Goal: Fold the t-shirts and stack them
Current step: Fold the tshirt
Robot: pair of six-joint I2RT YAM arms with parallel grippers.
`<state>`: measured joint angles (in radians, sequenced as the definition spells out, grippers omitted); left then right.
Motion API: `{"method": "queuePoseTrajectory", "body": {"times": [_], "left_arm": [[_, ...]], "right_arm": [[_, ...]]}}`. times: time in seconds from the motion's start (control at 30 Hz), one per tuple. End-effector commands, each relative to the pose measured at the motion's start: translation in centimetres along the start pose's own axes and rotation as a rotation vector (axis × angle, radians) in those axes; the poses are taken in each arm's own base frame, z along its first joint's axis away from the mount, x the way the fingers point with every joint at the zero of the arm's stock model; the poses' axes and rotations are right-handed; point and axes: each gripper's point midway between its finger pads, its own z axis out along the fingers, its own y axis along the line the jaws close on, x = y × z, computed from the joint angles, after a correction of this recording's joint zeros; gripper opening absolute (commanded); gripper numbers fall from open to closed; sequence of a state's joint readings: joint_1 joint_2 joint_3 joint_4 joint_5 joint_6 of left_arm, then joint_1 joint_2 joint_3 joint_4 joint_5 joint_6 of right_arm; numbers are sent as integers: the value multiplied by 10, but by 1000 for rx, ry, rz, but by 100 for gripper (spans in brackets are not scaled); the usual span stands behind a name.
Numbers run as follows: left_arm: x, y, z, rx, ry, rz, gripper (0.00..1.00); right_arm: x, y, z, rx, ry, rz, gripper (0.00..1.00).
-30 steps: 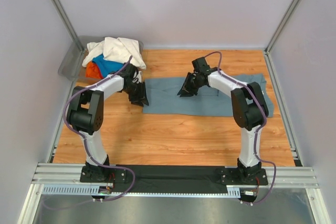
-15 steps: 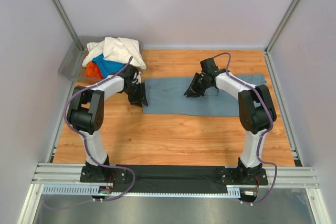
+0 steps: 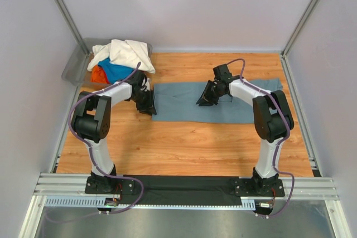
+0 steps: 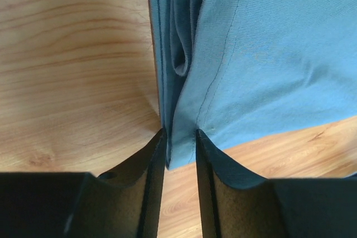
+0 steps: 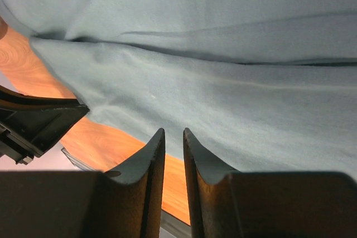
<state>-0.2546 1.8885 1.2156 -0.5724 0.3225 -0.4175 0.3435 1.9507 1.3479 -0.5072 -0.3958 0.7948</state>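
Note:
A large slate grey-blue t-shirt (image 3: 178,101) lies spread across the wooden table. My left gripper (image 3: 149,107) is at its near left corner. In the left wrist view that folded corner (image 4: 268,54) sits flat between the tips of the gripper (image 4: 180,135), whose jaws are a narrow gap apart and have not squeezed it. My right gripper (image 3: 202,101) points down onto the middle of the shirt. In the right wrist view the gripper (image 5: 174,132) has its jaws almost together, with nothing between the tips, just over the cloth.
A grey plastic bin (image 3: 72,71) at the back left holds a heap of shirts: cream-white (image 3: 125,51), bright blue (image 3: 114,71) and red-orange (image 3: 97,73). Bare wood (image 3: 184,143) runs between the shirt and the arm bases. Frame posts and walls close in both sides.
My right gripper has shifted a little to the right and nearer over the shirt. My left gripper's jaws have narrowed around the shirt's corner, with the arm almost still.

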Motion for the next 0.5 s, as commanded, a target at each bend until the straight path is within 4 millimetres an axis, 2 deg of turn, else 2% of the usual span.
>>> {"method": "queuePoseTrajectory", "body": {"times": [0.0,0.1,0.23,0.33,0.47], "left_arm": [[-8,-13,-12,55,-46,10,34],[-7,-15,-13,63,-50,8,30],[-10,-14,-18,53,-71,15,30],[-10,-16,-20,56,-75,12,35],[-10,-17,-22,58,-83,10,30]], "right_arm": [[-1,13,-12,-53,-24,-33,21],[-1,13,-12,-55,-26,-33,21],[0,12,-12,-53,-22,-31,21],[2,10,-10,-50,-15,-28,21],[4,7,-10,-48,-9,-26,20]]}}
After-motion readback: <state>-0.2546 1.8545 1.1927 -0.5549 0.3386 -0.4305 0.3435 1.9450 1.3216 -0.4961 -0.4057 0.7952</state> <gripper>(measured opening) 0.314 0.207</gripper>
